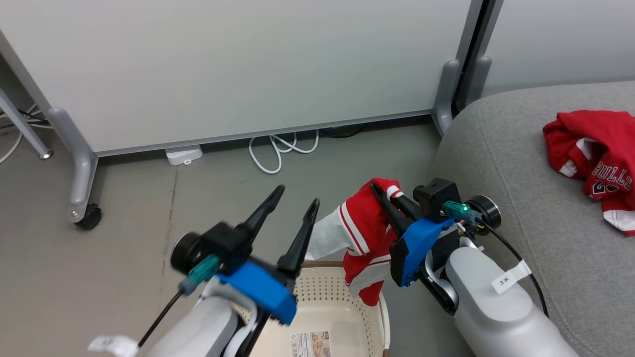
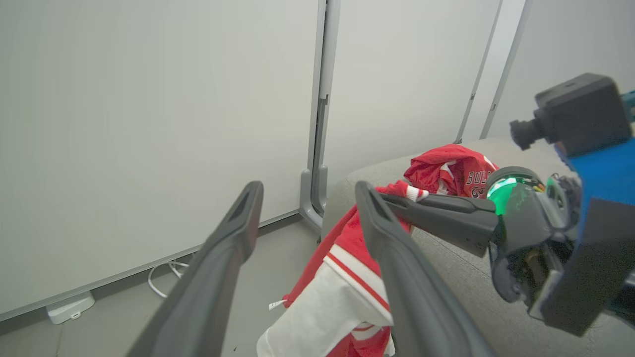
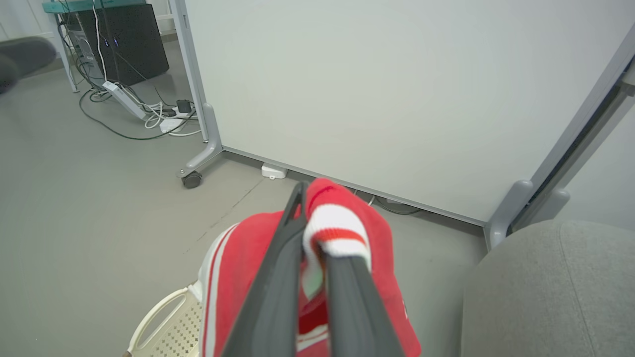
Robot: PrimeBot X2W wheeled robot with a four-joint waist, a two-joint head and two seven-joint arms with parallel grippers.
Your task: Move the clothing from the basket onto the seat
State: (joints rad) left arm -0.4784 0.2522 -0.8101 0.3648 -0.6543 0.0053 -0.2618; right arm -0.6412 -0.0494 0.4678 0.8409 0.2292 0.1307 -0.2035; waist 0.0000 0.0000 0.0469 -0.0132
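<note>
My right gripper (image 1: 384,191) is shut on a red garment with white panels and stripes (image 1: 364,233), which hangs above the cream basket (image 1: 342,307); the same garment (image 3: 342,233) drapes over the fingers in the right wrist view. A second red garment with white lettering (image 1: 598,161) lies on the grey sofa seat (image 1: 526,198) at the right. My left gripper (image 1: 296,198) is open and holds nothing, raised over the basket's left side. In the left wrist view the held garment (image 2: 347,277) shows between the open left fingers (image 2: 238,223) and behind the right-hand one.
A white partition wall on castor legs (image 1: 82,168) stands behind, with white cables (image 1: 278,148) and a small white box (image 1: 183,154) on the grey floor. A label (image 1: 310,343) lies on the basket's bottom. Desk legs and more cables (image 3: 144,111) are at far left.
</note>
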